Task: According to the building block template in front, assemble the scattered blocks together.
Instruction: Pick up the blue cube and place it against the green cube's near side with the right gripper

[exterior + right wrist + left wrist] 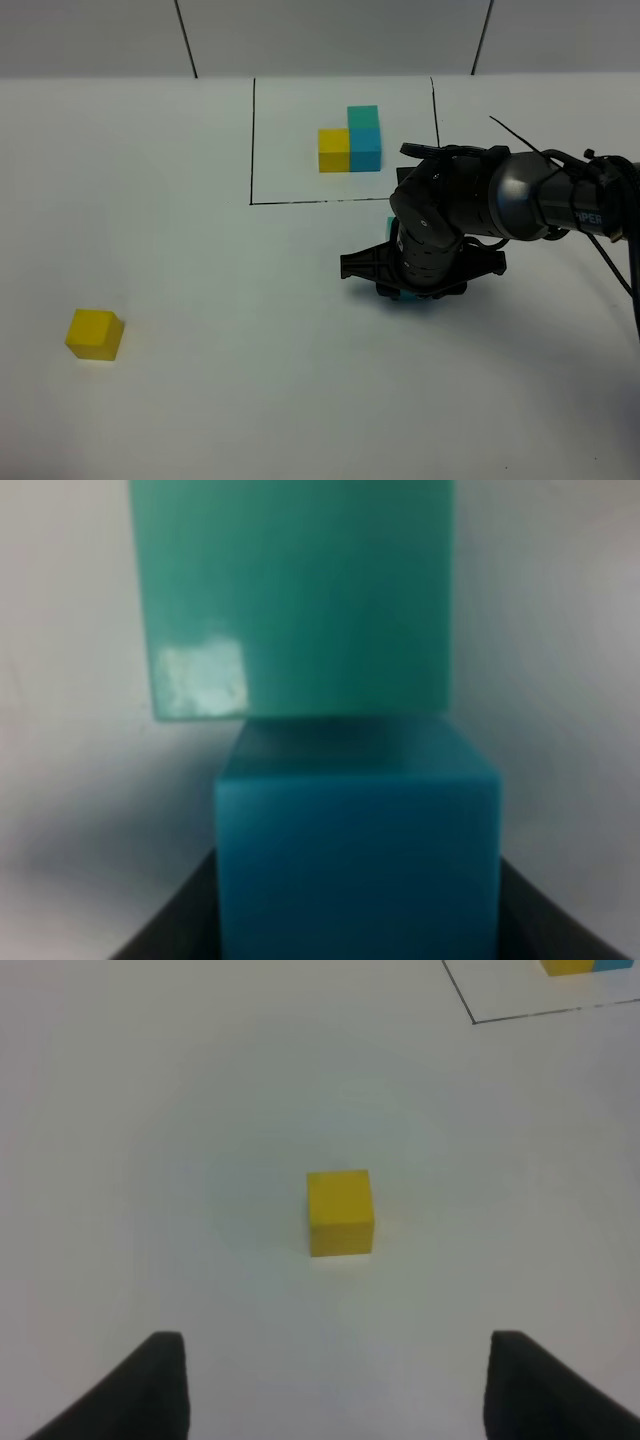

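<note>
Right wrist view: right gripper (358, 925) pinches blue cube (358, 840), teal cube (300, 590) just beside.

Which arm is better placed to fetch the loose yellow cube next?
Left. The yellow cube lies straight ahead of the open left gripper, on its side of the table. The right gripper is far off, with the blue cube between its fingers, beside the teal cube.

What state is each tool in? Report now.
Left tool: open, empty; yellow cube lies ahead of it.
Right tool: shut on the blue cube, teal cube just beyond.
</note>
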You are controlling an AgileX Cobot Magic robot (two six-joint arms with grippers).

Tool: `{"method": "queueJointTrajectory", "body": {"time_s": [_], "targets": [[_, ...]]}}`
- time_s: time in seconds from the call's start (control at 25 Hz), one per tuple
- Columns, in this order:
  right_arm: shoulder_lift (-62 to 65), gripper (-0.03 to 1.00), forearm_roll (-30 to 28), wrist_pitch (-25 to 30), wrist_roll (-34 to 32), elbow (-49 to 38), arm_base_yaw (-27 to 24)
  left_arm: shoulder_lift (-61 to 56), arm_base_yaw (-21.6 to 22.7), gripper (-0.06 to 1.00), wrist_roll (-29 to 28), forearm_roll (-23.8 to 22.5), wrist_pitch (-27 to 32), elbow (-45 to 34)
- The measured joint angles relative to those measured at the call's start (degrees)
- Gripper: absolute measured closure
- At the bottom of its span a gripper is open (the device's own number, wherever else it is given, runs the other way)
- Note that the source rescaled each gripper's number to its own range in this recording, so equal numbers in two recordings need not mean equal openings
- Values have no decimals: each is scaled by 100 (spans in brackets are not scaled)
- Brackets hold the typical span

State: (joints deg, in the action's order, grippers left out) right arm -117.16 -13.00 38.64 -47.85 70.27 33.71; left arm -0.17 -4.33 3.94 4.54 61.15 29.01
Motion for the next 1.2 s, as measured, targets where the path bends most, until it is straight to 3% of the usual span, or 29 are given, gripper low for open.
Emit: {"method": "queueJointTrajectory", "body": {"time_s": [1.2], "targets": [[-6, 96, 99, -65, 0, 0, -7, 0, 0, 55, 0, 0, 0, 0]]}}
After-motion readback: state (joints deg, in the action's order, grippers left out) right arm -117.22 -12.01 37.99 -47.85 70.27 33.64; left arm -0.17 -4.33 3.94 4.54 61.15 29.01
